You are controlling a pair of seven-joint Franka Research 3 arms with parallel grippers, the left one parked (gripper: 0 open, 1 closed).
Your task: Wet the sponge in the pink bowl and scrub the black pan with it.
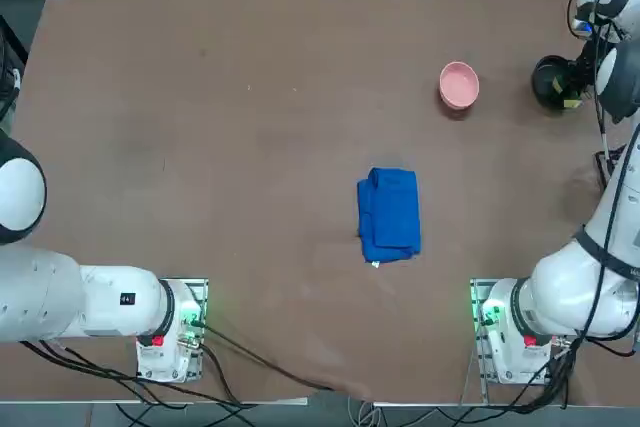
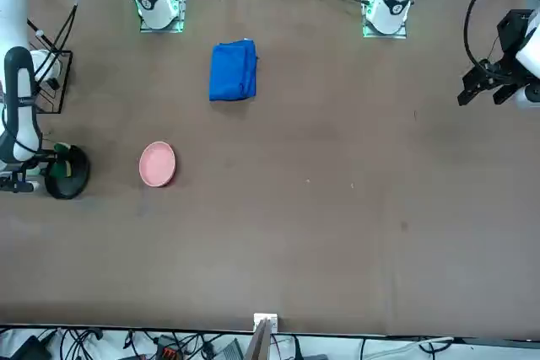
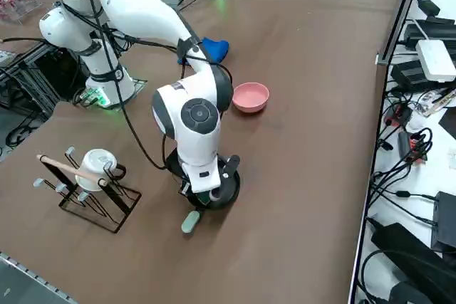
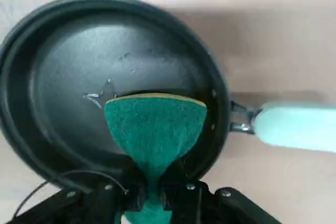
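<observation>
No text, label, brand, number or sign can be read on anything in these views.

Sponge [image 4: 155, 129]: green scouring face, thin yellow edge, pinched into a fan shape, over the black pan's [image 4: 68, 93] inside. Pan: round, upright on tabletop, pale handle sticking out sideways. Pink bowl [image 1: 459, 84]: round, upright, near the pan, apart from it.

Even, bright overhead light across brown table [image 1: 250, 147]; shadows short and soft. Green LED glow at arm bases. Wrist view soft, close range: black pan [image 4: 68, 77] shows dull sheen and small glints, pale handle blurred, sponge [image 4: 155, 129] texture fairly sharp. No harsh glare.
</observation>
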